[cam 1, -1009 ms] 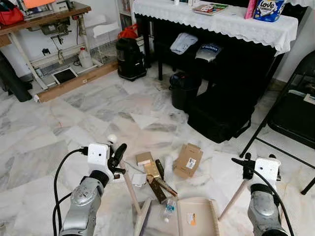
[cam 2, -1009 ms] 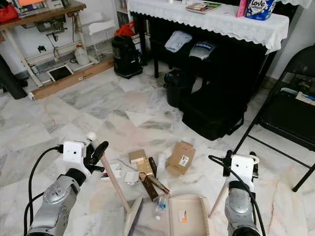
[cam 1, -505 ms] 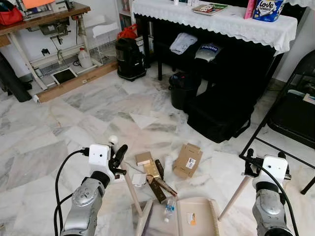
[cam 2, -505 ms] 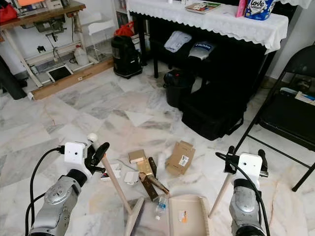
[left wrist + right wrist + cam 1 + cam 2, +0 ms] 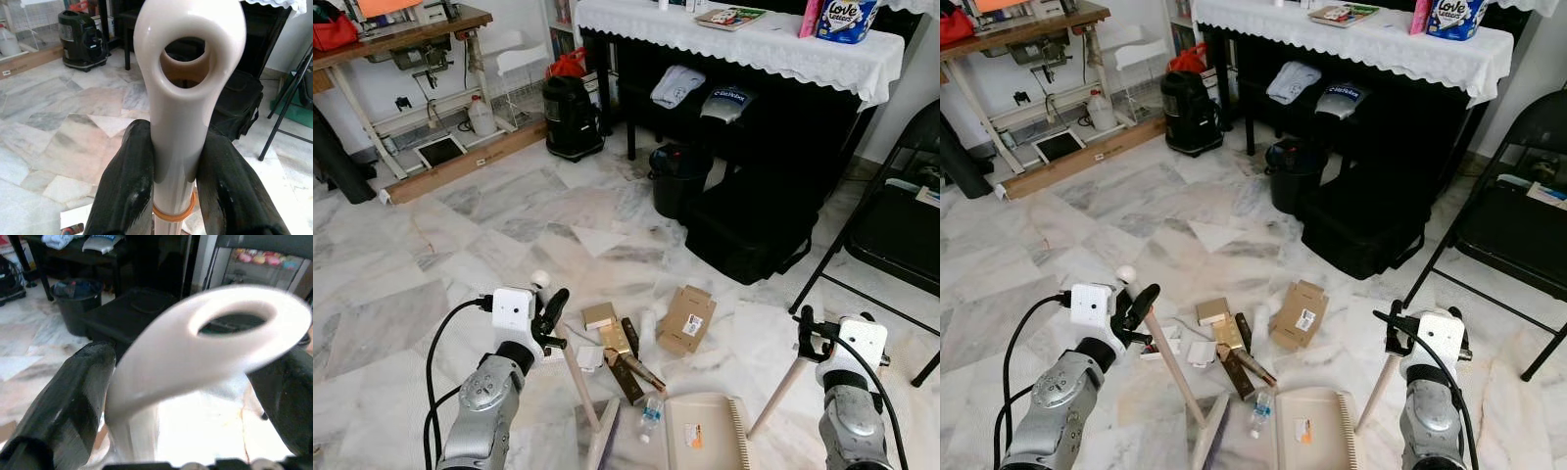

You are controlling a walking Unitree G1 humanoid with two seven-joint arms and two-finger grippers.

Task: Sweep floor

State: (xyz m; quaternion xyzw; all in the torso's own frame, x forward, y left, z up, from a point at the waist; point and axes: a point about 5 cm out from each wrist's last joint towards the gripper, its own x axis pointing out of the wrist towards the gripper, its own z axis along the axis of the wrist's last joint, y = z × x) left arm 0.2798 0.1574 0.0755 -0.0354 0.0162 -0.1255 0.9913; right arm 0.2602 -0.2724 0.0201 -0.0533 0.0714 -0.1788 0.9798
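Risk first, from the left. We see the left pincer (image 5: 548, 311) clamped on the top of the broom handle (image 5: 576, 378), its two black fingers (image 5: 129, 181) pressed against the cream shaft just below the hanging loop. The broom head (image 5: 604, 446) rests on the floor (image 5: 431, 245) below and right of this pincer, just left of the dustpan (image 5: 700, 431). We judge that gripping this high on the handle gives little control of the head, so a stroke may swing wide and scatter the litter instead of gathering it.

The litter lies right of the left pincer and ahead of the dustpan mouth: a small tan box (image 5: 599, 315), a gold wrapper (image 5: 617, 340), a small plastic bottle (image 5: 649, 414) and a cardboard box (image 5: 686, 319). We expect the bottle to roll and the cardboard box to jam at the pan edge.

The right pincer (image 5: 832, 328) is open around the top of the dustpan handle (image 5: 783, 384). In the right wrist view the handle loop sits between the fingers (image 5: 68, 396), but there is no firm contact on both sides. An open pincer could let the pan tip or slide when litter is pushed against it.

The broom head is cut off at the frame edge, so its bristles cannot be assessed. A folding chair (image 5: 891, 215) stands close beyond the right pincer and could be struck.
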